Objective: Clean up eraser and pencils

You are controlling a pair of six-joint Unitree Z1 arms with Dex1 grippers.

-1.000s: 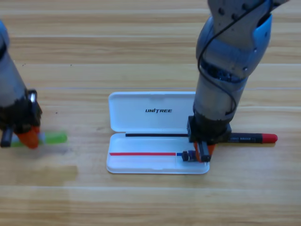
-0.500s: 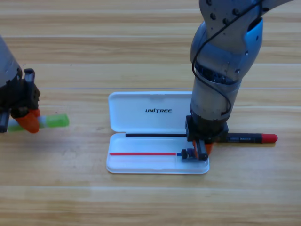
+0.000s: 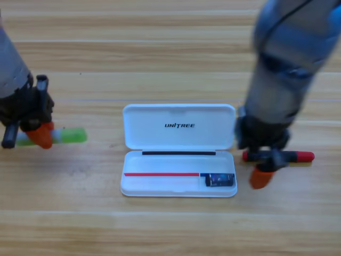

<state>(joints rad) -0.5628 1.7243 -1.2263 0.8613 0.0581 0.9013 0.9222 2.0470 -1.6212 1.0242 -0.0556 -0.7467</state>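
Observation:
The eraser (image 3: 219, 180), dark with a blue wrapper, lies in the right end of the white case's lower tray (image 3: 160, 186). My right gripper (image 3: 265, 173) hangs just right of the case, open and holding nothing, over the left end of the red-ended pencil (image 3: 299, 156). That pencil lies flat on the table, its dark middle hidden by the gripper. At the far left my left gripper (image 3: 40, 136) is shut on the light green pencil (image 3: 72, 135), which sticks out to its right.
The case's lid (image 3: 178, 114) lies open flat behind the tray, printed UNITREE. The right arm (image 3: 290, 64) rises tall over the table's right half. The left arm (image 3: 13, 74) comes in at the left edge.
The right gripper let go of the eraser in the tray and swung right over the red-ended pencil. The left gripper carried the green pencil up and slightly right.

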